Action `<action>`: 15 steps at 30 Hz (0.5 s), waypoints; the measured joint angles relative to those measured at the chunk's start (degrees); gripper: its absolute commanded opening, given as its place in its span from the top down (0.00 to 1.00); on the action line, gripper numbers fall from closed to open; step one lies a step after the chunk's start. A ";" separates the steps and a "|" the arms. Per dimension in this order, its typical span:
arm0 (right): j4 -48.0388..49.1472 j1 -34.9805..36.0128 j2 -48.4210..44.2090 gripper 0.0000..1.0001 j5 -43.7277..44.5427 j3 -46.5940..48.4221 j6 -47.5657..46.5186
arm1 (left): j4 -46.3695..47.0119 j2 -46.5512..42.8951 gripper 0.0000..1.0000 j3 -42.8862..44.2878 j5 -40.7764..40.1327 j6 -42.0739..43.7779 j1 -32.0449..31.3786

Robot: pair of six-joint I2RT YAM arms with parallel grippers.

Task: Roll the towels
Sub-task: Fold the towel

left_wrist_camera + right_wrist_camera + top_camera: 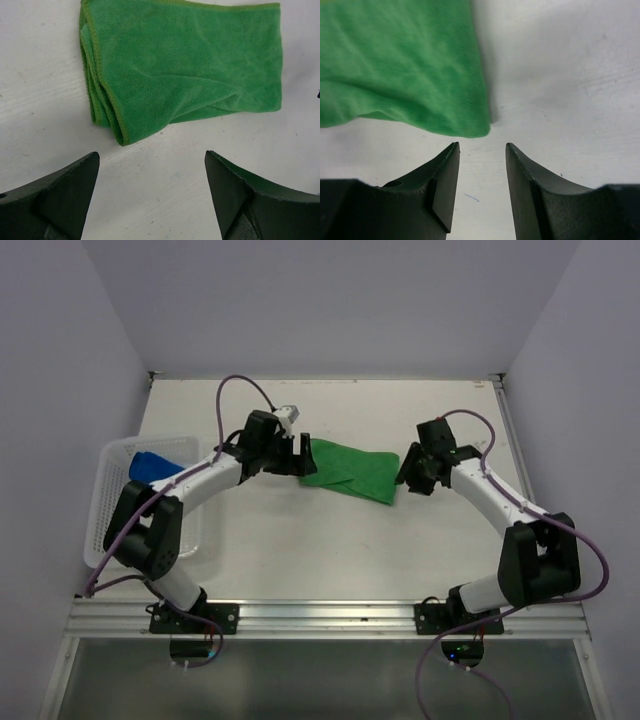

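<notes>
The green towel (352, 471) lies folded flat on the white table in the middle of the top view. My left gripper (303, 453) is open at its left end, just short of the folded edge (105, 107). My right gripper (407, 472) is open at its right end, its tips just short of the towel's corner (470, 127). Neither gripper holds anything. The blue towel (152, 466) lies in the white basket at the left.
The white mesh basket (112, 502) stands at the table's left edge, partly under my left arm. Purple cables loop over both arms. Walls close in the table at the back and sides.
</notes>
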 measured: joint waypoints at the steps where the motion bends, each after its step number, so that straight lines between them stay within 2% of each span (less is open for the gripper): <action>1: 1.40 -0.96 0.02 0.55 -1.11 -2.43 0.07 | -0.04 1.14 0.12 0.04 -0.13 0.00 -0.22; 5: 4.59 -4.07 0.37 0.57 -5.20 -7.87 0.59 | -0.33 4.22 0.14 1.66 -1.77 0.04 -0.70; 9: 9.42 -5.01 2.51 0.59 -8.39 -8.24 0.83 | -0.66 6.21 0.21 5.07 -5.11 0.11 -1.51; 15: 13.88 -4.98 6.58 0.61 -9.86 -8.74 0.85 | -0.44 7.15 0.30 5.25 -6.93 0.13 -3.58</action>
